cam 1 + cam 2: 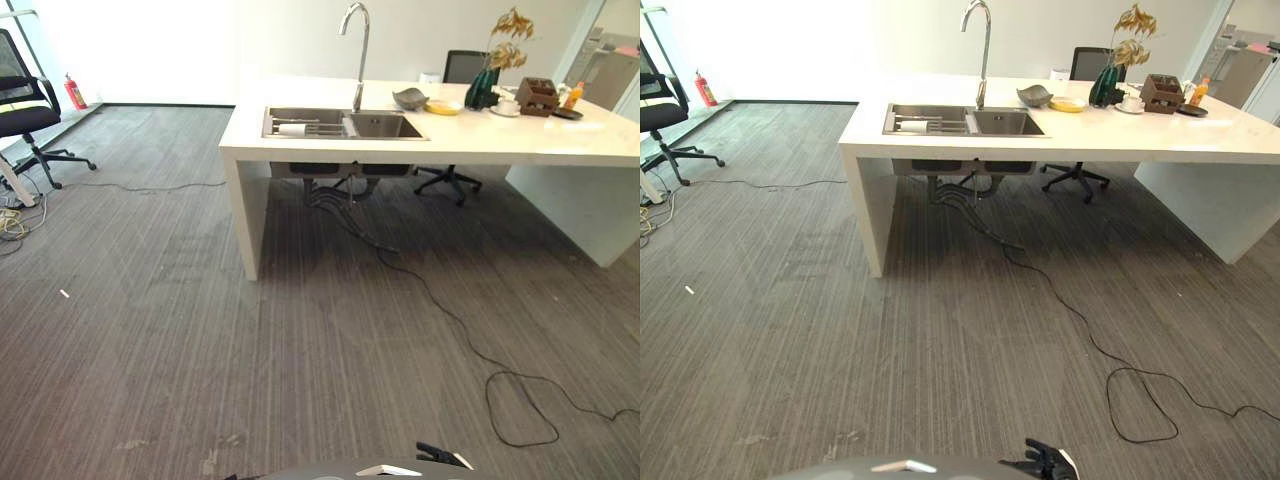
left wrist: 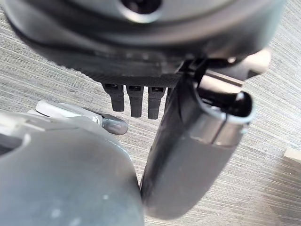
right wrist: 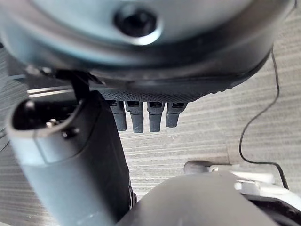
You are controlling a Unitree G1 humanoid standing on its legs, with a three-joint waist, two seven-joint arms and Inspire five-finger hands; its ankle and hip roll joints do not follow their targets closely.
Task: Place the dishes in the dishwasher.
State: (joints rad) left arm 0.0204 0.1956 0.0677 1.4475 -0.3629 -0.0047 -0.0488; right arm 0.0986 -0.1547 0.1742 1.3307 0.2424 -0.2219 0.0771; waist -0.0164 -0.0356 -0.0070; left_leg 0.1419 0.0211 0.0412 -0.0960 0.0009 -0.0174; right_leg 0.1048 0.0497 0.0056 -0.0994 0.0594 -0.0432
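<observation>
On the far side of a white counter (image 1: pixel 520 135) lie a grey bowl (image 1: pixel 410 98), a yellow plate (image 1: pixel 443 107) and a white cup on a saucer (image 1: pixel 507 107). A steel sink (image 1: pixel 385 126) is set into the counter, with a white item (image 1: pixel 293 129) in its left basin. The counter stands a few steps away across grey carpet. My left hand (image 2: pixel 188 155) hangs over the carpet, fingers (image 2: pixel 134 99) straight and holding nothing. My right hand (image 3: pixel 80 165) hangs the same way, its fingers (image 3: pixel 141 117) straight and bare.
A tall tap (image 1: pixel 358 50) rises behind the sink. A green vase of dried leaves (image 1: pixel 485 85), a wooden box (image 1: pixel 537 96) and an orange bottle (image 1: pixel 573 95) stand at the counter's right. A black office chair (image 1: pixel 25 110) and a fire extinguisher (image 1: pixel 75 92) are far left.
</observation>
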